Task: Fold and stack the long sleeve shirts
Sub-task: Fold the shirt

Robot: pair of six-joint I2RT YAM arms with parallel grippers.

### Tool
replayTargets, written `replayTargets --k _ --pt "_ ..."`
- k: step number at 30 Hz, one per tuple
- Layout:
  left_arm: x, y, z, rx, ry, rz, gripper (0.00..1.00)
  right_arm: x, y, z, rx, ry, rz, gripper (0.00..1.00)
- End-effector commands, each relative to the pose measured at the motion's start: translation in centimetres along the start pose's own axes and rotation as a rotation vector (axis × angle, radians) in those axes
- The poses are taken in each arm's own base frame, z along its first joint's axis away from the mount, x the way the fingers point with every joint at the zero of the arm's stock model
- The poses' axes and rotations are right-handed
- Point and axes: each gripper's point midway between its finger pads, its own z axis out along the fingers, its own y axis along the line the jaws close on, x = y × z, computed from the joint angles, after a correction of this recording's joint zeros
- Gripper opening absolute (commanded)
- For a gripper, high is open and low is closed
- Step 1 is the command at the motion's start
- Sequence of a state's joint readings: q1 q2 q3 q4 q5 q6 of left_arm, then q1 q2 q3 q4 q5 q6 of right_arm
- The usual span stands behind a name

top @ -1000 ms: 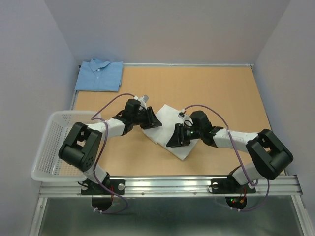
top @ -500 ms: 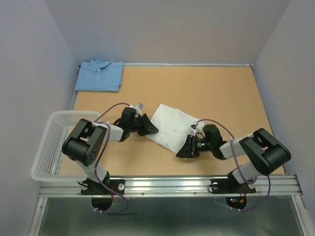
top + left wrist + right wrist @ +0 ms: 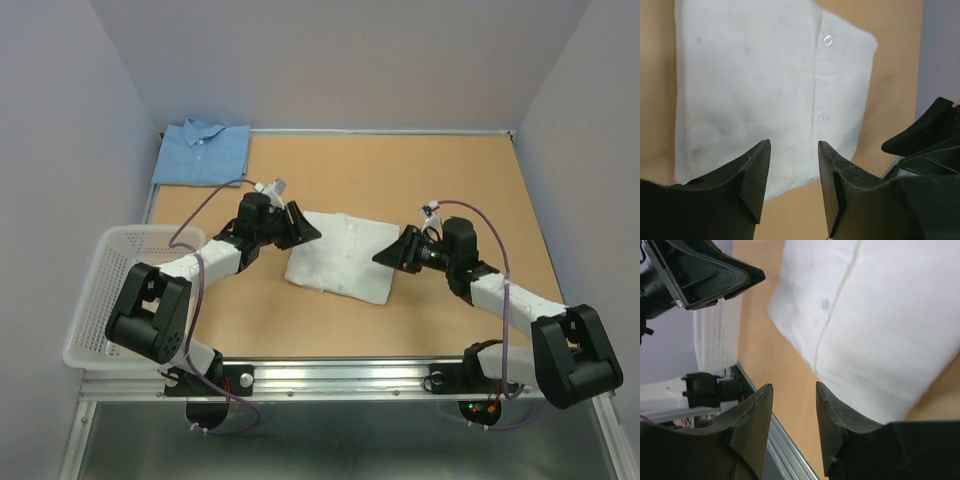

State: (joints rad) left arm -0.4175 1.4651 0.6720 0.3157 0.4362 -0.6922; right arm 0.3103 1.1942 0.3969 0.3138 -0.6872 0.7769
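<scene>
The white long sleeve shirt [image 3: 340, 256] lies folded flat in the middle of the table, button placket up. A light blue long sleeve shirt [image 3: 203, 152] sits folded at the back left corner. My left gripper [image 3: 308, 228] hovers at the white shirt's left edge, open with nothing between its fingers. My right gripper [image 3: 385, 257] stands at the shirt's right edge, also open and empty. In the left wrist view the white shirt [image 3: 755, 90] lies beyond the open left gripper [image 3: 794, 146]. In the right wrist view the white shirt [image 3: 890, 315] lies past the open right gripper [image 3: 794, 388].
A white mesh basket [image 3: 100, 290] stands off the table's left front edge, also seen as the basket [image 3: 717, 335] in the right wrist view. Walls close in the back and both sides. A metal rail [image 3: 340, 378] runs along the near edge.
Both grippers have let go of the white shirt and drawn apart, the left backward, the right to the right. The shirt now lies flat and folded squarely.
</scene>
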Motion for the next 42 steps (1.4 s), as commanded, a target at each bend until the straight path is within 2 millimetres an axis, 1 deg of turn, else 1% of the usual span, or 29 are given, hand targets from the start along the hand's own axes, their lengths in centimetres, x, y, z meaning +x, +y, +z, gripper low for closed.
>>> replayTargets --k 1,2,4,5,6,7,9,10,11,13,14,15,16,17,20,22,25,26,28,29,30,32,33,34,35,37,38,39,42 --pt "-5.1 -4.6 0.0 0.077 -0.087 0.124 0.57 -6.1 3.4 0.5 -0.033 -0.124 -0.059 0.45" --pt "-6.3 -5.2 0.7 0.083 -0.096 0.132 0.58 -8.0 3.7 1.1 -0.017 -0.163 -0.066 0.46" --pt "-7.2 -5.6 1.6 0.091 -0.096 0.141 0.58 -10.1 3.5 1.8 0.009 -0.207 -0.073 0.46" --pt "-8.3 -5.9 2.6 0.093 -0.099 0.149 0.58 -12.1 3.9 2.1 0.015 -0.259 -0.087 0.46" --pt "-8.7 -5.8 3.2 0.091 -0.097 0.150 0.58 -12.6 2.5 3.1 0.035 -0.259 -0.057 0.46" --pt "-9.3 -5.7 4.6 0.090 -0.089 0.150 0.58 -14.1 3.3 3.5 -0.004 -0.291 -0.058 0.46" --pt "-9.5 -5.5 5.9 0.098 -0.067 0.147 0.58 -14.5 0.9 5.3 0.017 -0.274 0.013 0.46" --pt "-9.6 -5.3 6.5 0.098 -0.058 0.146 0.58 -14.8 0.6 5.8 0.010 -0.273 0.020 0.46" --pt "-9.6 -4.8 7.7 0.092 -0.039 0.137 0.57 -14.8 -0.8 7.0 0.016 -0.261 0.057 0.46" --pt "-9.2 -3.8 8.8 0.077 -0.018 0.123 0.56 -15.0 -1.9 7.8 0.010 -0.271 0.077 0.45" --pt "-8.8 -2.7 9.8 0.060 0.002 0.109 0.56 -15.1 -2.7 8.0 0.016 -0.278 0.096 0.45" --pt "-8.9 -1.9 10.2 0.046 0.004 0.093 0.55 -14.7 -4.4 8.1 0.037 -0.283 0.141 0.45" --pt "-8.7 -1.2 10.5 0.033 0.011 0.081 0.55 -14.6 -5.0 7.9 0.047 -0.287 0.158 0.45" --pt "-8.2 0.0 11.2 0.016 0.026 0.064 0.55 -14.7 -6.4 7.7 0.068 -0.299 0.182 0.45" --pt "-8.6 1.9 11.6 -0.008 0.022 0.044 0.54 -14.1 -8.6 6.6 0.111 -0.304 0.188 0.45" --pt "-9.2 2.5 11.5 -0.021 0.013 0.054 0.54 -13.6 -9.0 5.8 0.124 -0.305 0.172 0.45" --pt "-11.1 1.3 10.7 -0.024 -0.023 0.097 0.54 -14.3 -7.9 4.4 0.139 -0.312 0.095 0.45" --pt "-11.5 0.1 9.5 -0.017 -0.031 0.118 0.55 -14.3 -7.0 4.0 0.154 -0.280 0.084 0.45" --pt "-11.5 -0.8 8.0 -0.019 -0.042 0.125 0.56 -13.6 -6.2 3.3 0.164 -0.235 0.048 0.46" --pt "-11.2 -1.7 6.3 -0.013 -0.056 0.137 0.57 -13.3 -5.8 3.0 0.166 -0.225 0.041 0.46" --pt "-10.7 -2.0 5.5 -0.012 -0.054 0.144 0.58 -13.5 -5.2 2.5 0.173 -0.226 0.024 0.47" --pt "-8.6 -3.2 3.6 -0.014 -0.032 0.206 0.63 -12.8 -4.7 1.0 0.218 -0.229 0.015 0.48" --pt "-7.2 -4.0 3.5 -0.033 -0.021 0.246 0.65 -11.7 -5.2 0.5 0.237 -0.223 0.049 0.50" --pt "-5.9 -4.1 3.0 -0.057 0.006 0.276 0.71 -11.2 -4.5 -0.2 0.236 -0.227 0.061 0.52" --pt "-5.1 -4.9 2.1 -0.063 0.003 0.315 0.75 -10.5 -4.6 -0.5 0.244 -0.219 0.081 0.59" --pt "-4.3 -5.5 1.6 -0.124 -0.029 0.418 0.82 -8.2 -5.4 -1.2 0.274 -0.188 0.153 0.65" --pt "-2.4 -6.4 1.1 -0.126 -0.003 0.457 0.83 -7.3 -5.3 -1.8 0.286 -0.182 0.174 0.70" --pt "-1.9 -6.5 0.9 -0.158 -0.016 0.476 0.84 -5.6 -6.1 -2.3 0.321 -0.151 0.221 0.72" --pt "-1.3 -6.3 0.6 -0.197 -0.028 0.491 0.84 -3.3 -6.5 -3.1 0.344 -0.110 0.266 0.76"
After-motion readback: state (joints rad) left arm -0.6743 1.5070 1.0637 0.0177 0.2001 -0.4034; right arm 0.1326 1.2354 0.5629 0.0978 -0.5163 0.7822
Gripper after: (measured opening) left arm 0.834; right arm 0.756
